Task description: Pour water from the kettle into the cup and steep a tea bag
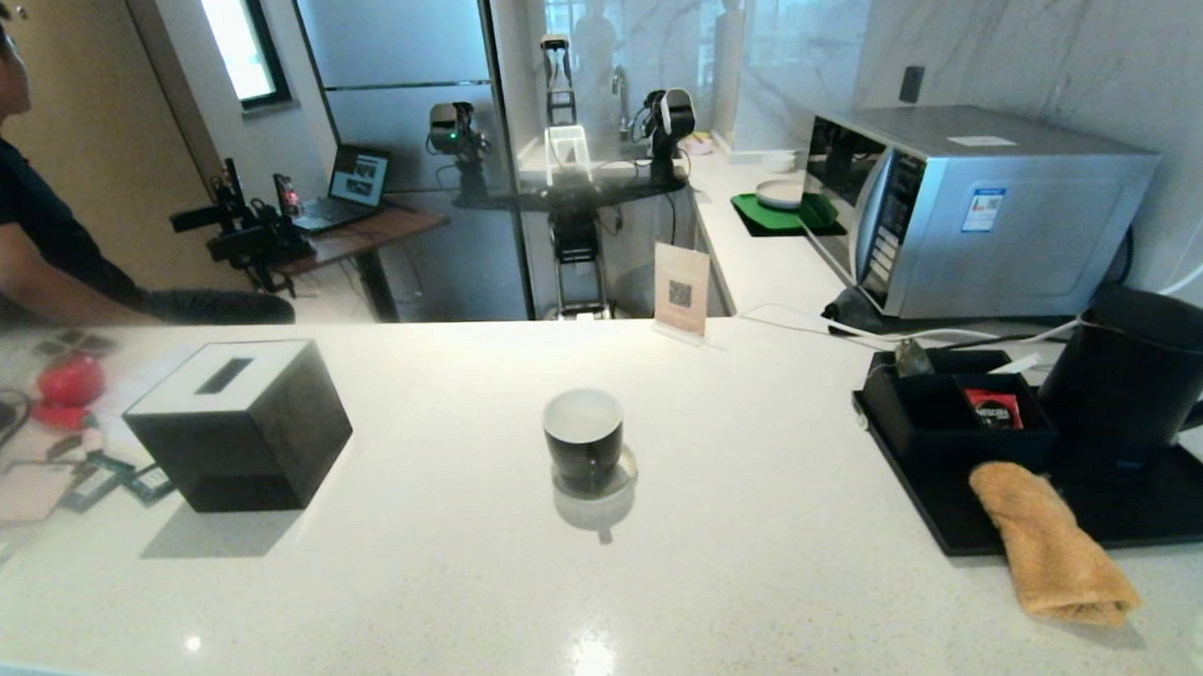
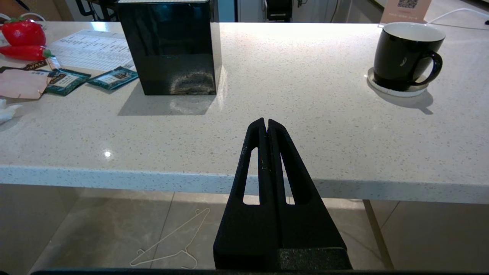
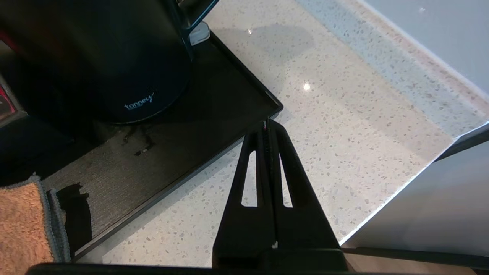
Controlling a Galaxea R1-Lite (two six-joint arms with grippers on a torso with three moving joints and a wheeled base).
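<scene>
Fingers pressed together and empty on both arms: nothing of the task looks begun.

Left gripper [image 2: 266, 124] hangs off the surface [image 2: 267, 95] edge, the cup [image 2: 404, 53] on its coaster well ahead and apart, seemingly dry. Right gripper [image 3: 267, 124] points at the black tray [image 3: 183, 137] corner, the kettle [image 3: 95, 57], marked "tonney", standing just beyond. Pouring and steeping remain; the tea bag [image 1: 910, 358] seemingly lies beside a red Nescafé packet [image 1: 993, 407].

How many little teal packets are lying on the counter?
2. One teal packet lies beside the pink paper; the other teal packet lies just left of the black box in the left wrist view. More may be hidden.
</scene>
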